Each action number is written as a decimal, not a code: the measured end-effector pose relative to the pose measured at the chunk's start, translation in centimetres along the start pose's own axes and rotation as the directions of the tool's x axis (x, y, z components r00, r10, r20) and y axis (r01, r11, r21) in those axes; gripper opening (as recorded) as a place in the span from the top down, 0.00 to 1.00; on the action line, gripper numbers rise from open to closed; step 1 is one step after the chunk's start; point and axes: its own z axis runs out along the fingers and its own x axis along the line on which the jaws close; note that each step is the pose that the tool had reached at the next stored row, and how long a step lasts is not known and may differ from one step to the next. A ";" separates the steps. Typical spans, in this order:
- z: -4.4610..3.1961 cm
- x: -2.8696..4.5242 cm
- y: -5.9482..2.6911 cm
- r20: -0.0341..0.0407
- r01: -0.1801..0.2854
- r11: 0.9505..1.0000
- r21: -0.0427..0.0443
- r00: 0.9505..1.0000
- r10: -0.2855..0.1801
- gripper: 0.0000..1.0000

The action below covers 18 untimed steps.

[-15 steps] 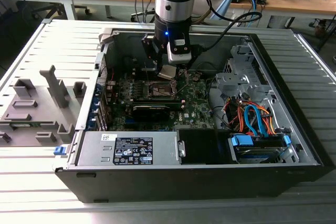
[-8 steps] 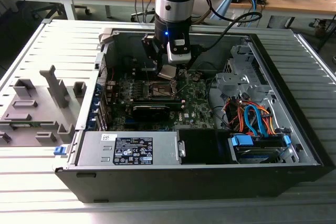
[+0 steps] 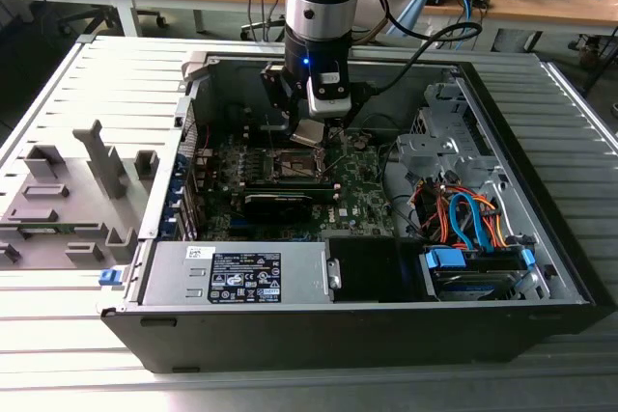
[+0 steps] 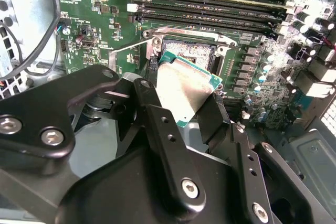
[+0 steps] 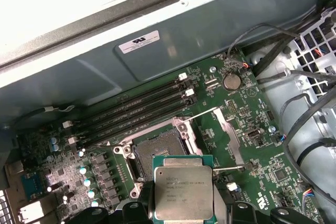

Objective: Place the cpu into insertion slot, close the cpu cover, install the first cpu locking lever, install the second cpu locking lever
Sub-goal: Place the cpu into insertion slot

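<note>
Tool (image 4: 184, 100) grips cpu (image 5: 182, 192) by its edges, tilted; insertion slot (image 5: 157, 153) sits below; I'd level it and match corners before seating.

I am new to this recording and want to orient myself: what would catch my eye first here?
The arm's hand grips the cpu, a pale metal square, tilted over the open insertion slot on the green motherboard. In the exterior view, this happens inside an open computer case lying on its side.
</note>
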 end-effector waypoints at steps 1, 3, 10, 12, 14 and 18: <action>0.00 0.00 0.00 0.000 -0.001 1.000 0.000 1.000 0.001 0.46; 0.00 0.00 0.00 0.000 -0.002 1.000 0.000 1.000 0.002 0.46; 0.00 0.00 0.00 0.001 -0.007 1.000 0.000 1.000 0.007 0.46; 0.00 0.00 0.00 0.001 -0.008 1.000 0.000 1.000 0.008 0.46; 0.00 0.00 0.00 0.001 -0.009 1.000 0.000 1.000 0.009 0.46; 0.00 0.00 0.00 0.001 -0.011 1.000 0.000 1.000 0.011 0.46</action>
